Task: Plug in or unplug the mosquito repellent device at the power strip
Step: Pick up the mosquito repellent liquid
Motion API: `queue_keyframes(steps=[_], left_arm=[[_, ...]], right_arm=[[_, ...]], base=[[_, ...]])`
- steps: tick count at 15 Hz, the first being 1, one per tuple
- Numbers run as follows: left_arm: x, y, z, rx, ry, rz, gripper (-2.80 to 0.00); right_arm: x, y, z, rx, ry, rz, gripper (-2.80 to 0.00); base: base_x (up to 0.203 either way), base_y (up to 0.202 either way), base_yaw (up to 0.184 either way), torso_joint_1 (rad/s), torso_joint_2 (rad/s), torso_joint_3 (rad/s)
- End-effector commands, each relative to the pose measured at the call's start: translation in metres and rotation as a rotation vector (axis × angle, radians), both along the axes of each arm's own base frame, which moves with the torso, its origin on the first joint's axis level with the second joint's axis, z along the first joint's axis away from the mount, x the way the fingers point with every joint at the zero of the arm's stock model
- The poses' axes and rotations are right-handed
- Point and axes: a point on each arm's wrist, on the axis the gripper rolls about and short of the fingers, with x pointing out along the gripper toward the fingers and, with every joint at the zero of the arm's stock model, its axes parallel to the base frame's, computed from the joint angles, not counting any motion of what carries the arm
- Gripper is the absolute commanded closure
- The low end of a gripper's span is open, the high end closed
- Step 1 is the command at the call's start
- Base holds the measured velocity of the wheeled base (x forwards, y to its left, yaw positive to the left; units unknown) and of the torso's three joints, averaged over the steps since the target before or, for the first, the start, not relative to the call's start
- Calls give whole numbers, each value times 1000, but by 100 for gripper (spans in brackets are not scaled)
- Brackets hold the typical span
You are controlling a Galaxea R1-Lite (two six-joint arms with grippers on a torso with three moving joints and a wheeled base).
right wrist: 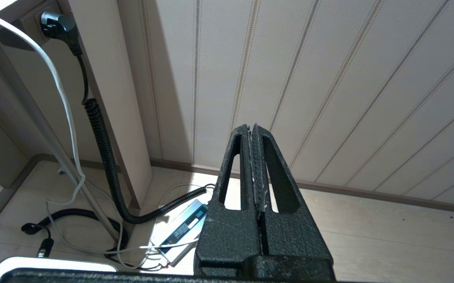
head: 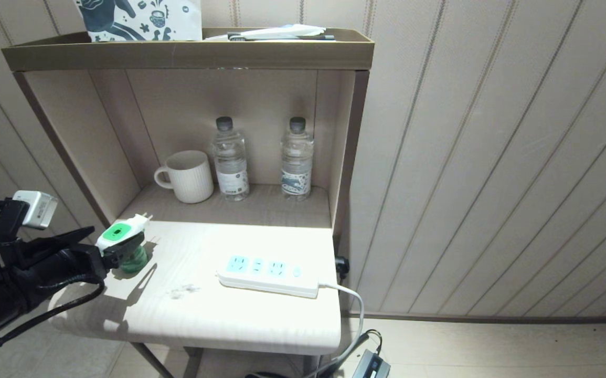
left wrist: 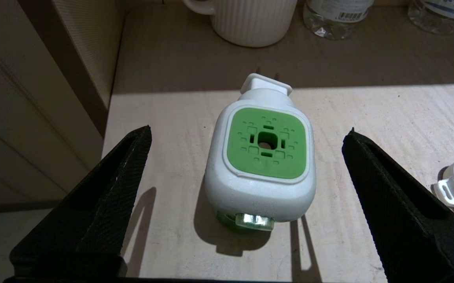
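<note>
Head view: the small white plug-in mosquito repellent device [head: 123,236], green-faced, with a translucent green bottle beneath, stands at the left edge of the pale wooden tabletop [head: 203,320]. Its two metal prongs point up and away toward the shelf niche, where a ribbed cream mug [head: 186,176] sits. The white oblong power strip [head: 268,275] with light-blue sockets lies well apart to the right, with no plug in it. The black left gripper [head: 104,253] reaches in from the left, its tips at the device; this arm is clearly the nearer one.

Left wrist view: both black textured fingers [left wrist: 105,204] stand wide apart, the device [left wrist: 262,157] centred between them and touching neither. Its long axis runs straight away from the camera, prongs at the far end. Judgement: closing across the white body looks the natural next grasp.

Right wrist view: the black right gripper [right wrist: 255,173], pads pressed together and holding nothing, hangs low over the floor by the striped wall, idle.
</note>
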Motion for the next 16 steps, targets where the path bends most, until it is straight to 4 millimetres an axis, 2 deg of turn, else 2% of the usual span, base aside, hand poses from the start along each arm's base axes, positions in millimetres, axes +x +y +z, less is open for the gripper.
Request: queue_keyframes(steps=[1, 5, 16], left_arm=[[3, 1, -1, 4, -1, 0, -280], [7, 1, -2, 48, -54, -6, -280], [-3, 2, -15, 68, -37, -5, -280]], right_arm=[[0, 0, 0, -1, 1, 0, 0], [0, 0, 0, -1, 0, 0, 0], [0, 0, 0, -1, 1, 1, 0]], base=[[0, 0, 0, 0, 0, 0], [0, 0, 0, 0, 0, 0], [0, 0, 0, 0, 0, 0]])
